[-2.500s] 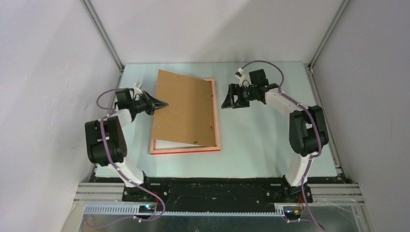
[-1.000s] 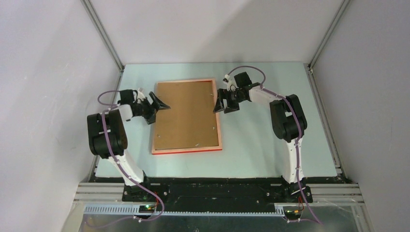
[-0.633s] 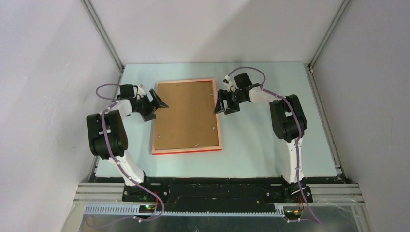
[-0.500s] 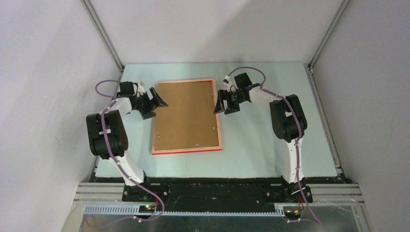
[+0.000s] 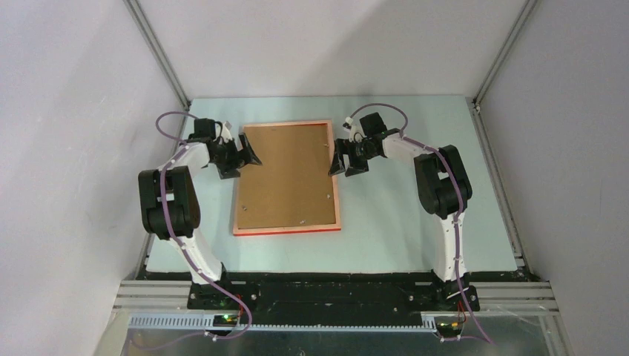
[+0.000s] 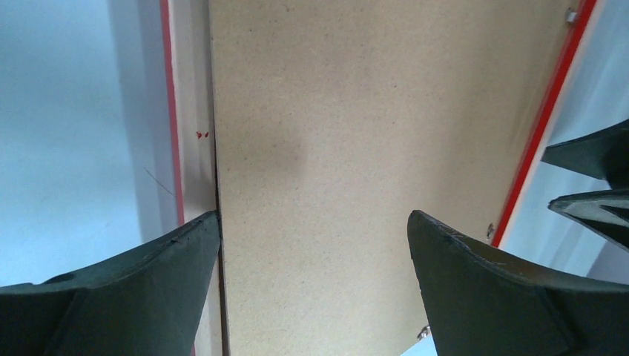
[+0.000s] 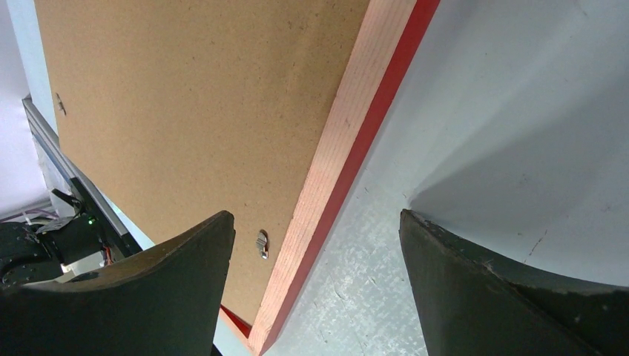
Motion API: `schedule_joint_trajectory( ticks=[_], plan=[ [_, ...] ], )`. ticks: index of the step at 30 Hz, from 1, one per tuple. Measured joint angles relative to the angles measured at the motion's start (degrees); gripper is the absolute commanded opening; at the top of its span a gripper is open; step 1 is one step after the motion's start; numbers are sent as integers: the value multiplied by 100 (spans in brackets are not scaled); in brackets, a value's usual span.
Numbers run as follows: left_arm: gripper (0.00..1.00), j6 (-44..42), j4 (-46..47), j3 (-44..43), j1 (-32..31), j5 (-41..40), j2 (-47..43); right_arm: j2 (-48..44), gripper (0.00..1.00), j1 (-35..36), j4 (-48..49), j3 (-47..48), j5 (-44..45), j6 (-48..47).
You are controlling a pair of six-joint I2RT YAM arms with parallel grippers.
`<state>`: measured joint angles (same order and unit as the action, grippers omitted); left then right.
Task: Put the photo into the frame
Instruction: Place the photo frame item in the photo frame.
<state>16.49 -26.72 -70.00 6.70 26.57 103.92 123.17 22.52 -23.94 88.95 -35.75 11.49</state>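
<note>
The frame lies back-up in the middle of the table, its pale rails enclosing a brown board that sits inside them. The photo shows in no view; it may lie under the board, but this cannot be confirmed. The left gripper is released, jaws wide, low over the left rail near its middle, with one finger at the seam between left rail and board and the other over the board. The right gripper is also released and holds nothing, its jaws astride the right rail near its middle, one finger over the board and one over bare table. Hazards from this position, as I judge them: a downward press on one side only can tip the board and lift its opposite edge out of the recess; a sideways push on a rail can slide or skew the light frame on the smooth table; a finger aimed at the small metal tab beside the right rail can miss it and scrape the board; a print lying crooked beneath can crease under pressure; and the two grippers face each other across the middle of the frame, so inward moves by both risk contact
</note>
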Motion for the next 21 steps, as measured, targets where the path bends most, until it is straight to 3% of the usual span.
schedule_joint_trajectory(
  ticks=[21],
  plan=[
    [100, -807, -610, -476, -446, -1449, 4, -9, 86, 2, -2, -7, 39, -42]
  ],
)
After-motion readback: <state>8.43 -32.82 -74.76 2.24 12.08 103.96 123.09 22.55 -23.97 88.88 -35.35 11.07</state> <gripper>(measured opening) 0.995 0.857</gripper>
